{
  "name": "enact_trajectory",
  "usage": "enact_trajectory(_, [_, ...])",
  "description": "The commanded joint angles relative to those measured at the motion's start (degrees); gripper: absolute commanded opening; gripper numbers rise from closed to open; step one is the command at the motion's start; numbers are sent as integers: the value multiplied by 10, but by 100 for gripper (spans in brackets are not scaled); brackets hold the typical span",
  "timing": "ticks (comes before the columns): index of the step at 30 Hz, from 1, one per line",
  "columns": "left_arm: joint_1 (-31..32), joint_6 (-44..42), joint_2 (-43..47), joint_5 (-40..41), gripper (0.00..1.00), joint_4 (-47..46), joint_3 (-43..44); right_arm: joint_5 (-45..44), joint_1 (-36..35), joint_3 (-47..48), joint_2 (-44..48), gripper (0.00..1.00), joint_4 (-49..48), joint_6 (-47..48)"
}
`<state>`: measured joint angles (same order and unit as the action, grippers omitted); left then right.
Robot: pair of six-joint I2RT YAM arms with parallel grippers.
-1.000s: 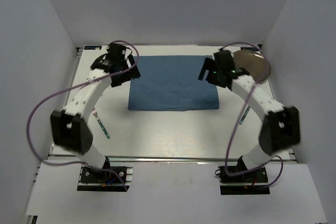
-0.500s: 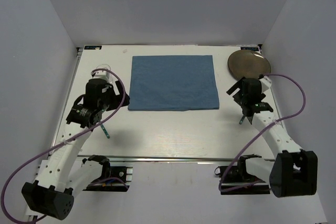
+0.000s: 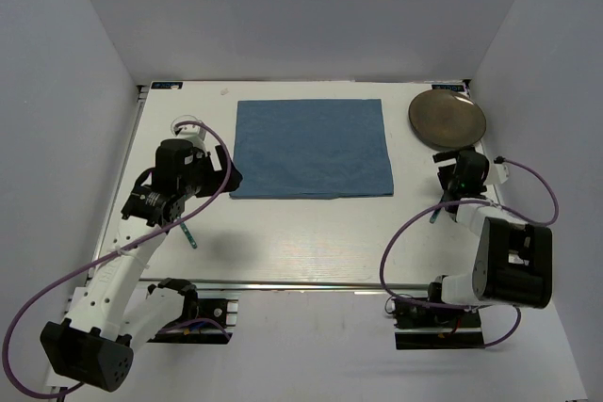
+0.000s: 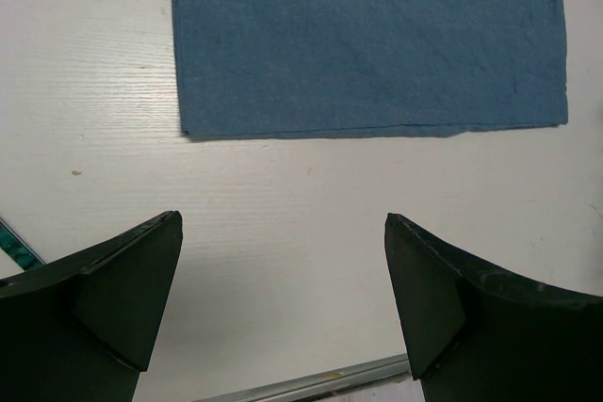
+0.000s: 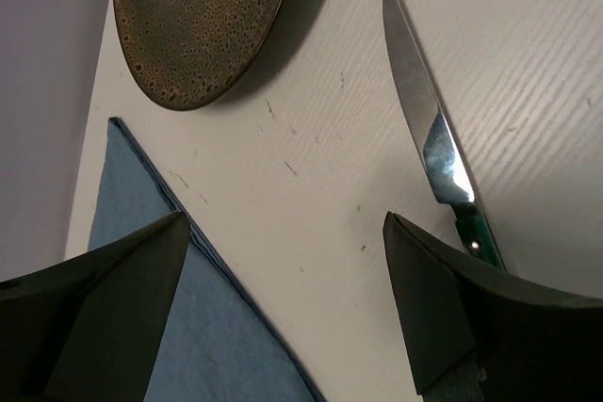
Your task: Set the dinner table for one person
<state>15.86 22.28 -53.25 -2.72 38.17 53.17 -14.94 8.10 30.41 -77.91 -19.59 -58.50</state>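
In the top view the left arm covers the tines of a fork [image 3: 189,233], leaving only its green handle to see, and the folded right arm hides nearly all of a knife [image 5: 426,129], of which only a short greenish piece peeks out by the wrist. The right wrist view shows the knife's blade whole, but its green handle runs behind one finger and is cut off there; a dark speckled plate [image 5: 198,21] is cropped by the top edge of that view, and only a corner of the blue placemat [image 3: 311,148] enters at lower left. The left fingers [image 4: 122,298] are spread wide with nothing between them, above the bare white desk [image 3: 311,233] just off the placemat's near edge, with the desk's metal rail showing at the bottom of the left wrist view. The right fingers [image 5: 104,308] are likewise spread and hold nothing, over the desk between the placemat's right edge and the knife, the plate farther off. The desk lies beneath both.
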Motion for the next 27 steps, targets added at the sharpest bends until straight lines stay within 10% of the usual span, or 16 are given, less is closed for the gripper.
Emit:
enact_trajectory(1, [1,-11,5,-29,98,-13,0,24,12,33,-43,89,-105,-36])
enact_trajectory(27, [-5,-18,-10,-54,98,-20,-3,74,39,214,-342,66,-165,-160])
